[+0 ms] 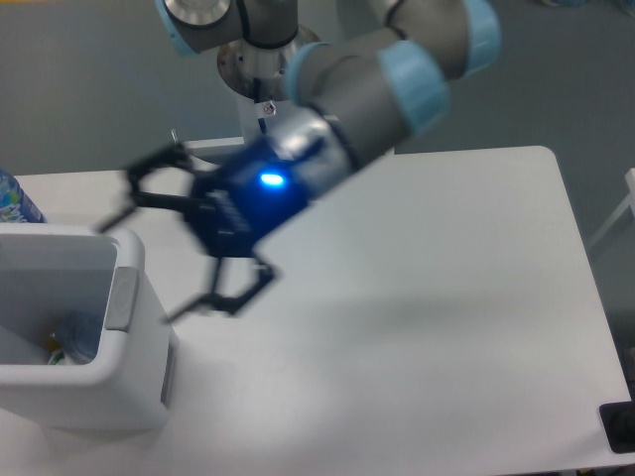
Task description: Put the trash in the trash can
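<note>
The arm [377,69] reaches from the far edge of the desk [446,297] toward its left side, wrist angled down-left. The tool [149,268], blurred, hangs above the surface with its two fingers [149,183] spread wide and nothing between them; a blue light glows on its body.

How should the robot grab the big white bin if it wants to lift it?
Probably by the right wall of the trash can, near the rim. The open gripper is high above the table, pointing nearly level, and would have to turn downward first, then drop from above, one finger inside and one outside, since that wall is thin and upright.
</note>
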Robot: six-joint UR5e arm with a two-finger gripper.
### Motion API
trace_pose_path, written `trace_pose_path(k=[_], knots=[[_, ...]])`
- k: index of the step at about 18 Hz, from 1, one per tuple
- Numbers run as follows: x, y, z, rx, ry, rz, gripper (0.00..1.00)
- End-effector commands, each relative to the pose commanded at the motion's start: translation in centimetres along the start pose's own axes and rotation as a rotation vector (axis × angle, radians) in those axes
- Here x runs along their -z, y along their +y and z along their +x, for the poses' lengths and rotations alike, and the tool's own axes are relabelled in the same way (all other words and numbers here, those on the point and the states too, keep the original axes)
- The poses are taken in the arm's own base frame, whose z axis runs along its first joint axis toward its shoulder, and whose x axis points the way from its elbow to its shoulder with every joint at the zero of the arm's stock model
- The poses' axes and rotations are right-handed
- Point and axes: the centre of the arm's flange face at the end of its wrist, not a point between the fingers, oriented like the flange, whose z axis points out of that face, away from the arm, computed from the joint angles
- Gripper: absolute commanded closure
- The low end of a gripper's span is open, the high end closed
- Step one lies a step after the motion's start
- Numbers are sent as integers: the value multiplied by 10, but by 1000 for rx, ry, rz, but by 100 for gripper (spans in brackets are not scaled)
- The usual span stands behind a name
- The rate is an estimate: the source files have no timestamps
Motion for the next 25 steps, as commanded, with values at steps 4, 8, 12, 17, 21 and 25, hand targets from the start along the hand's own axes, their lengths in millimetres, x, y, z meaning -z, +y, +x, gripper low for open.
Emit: trace_pose_path(k=[4, 8, 12, 17, 21, 25], knots=[[41, 39, -42, -77, -197, -117, 0], [60, 60, -68, -147, -399, -334, 0], [71, 87, -87, -241, -497, -535, 0], [92, 119, -100, -319, -544, -731, 0], [100, 133, -106, -320, -618, -916, 0], [93, 138, -103, -313, -630, -1002, 0]])
